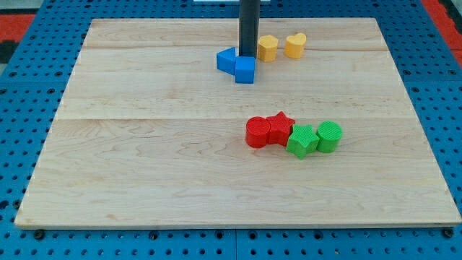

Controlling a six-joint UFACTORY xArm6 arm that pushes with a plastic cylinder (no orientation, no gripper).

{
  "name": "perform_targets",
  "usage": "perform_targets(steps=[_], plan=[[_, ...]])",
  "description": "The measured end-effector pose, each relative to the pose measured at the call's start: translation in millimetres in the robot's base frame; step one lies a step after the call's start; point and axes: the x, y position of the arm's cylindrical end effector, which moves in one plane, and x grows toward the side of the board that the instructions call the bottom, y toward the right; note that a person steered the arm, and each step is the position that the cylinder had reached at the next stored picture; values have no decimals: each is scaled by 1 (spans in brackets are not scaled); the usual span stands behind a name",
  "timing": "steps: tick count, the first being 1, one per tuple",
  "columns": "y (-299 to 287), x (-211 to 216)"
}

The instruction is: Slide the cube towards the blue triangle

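Observation:
A blue cube sits near the view's top centre, touching the blue triangle just to its upper left. My rod comes down from the view's top, and my tip stands right behind the cube, at its top edge, between the triangle and a yellow hexagon block.
A yellow heart block lies right of the hexagon. A red cylinder, a red star, a green star and a green cylinder form a row at the centre right of the wooden board.

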Motion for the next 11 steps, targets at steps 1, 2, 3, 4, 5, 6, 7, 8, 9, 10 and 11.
perform_targets(steps=[1, 2, 3, 4, 5, 6, 7, 8, 9, 10, 11], plan=[[60, 4], [62, 36], [-31, 12], [-130, -13], [-85, -31], [-12, -42], [9, 20], [-37, 55], [-124, 24], [-150, 6], [-106, 95]])
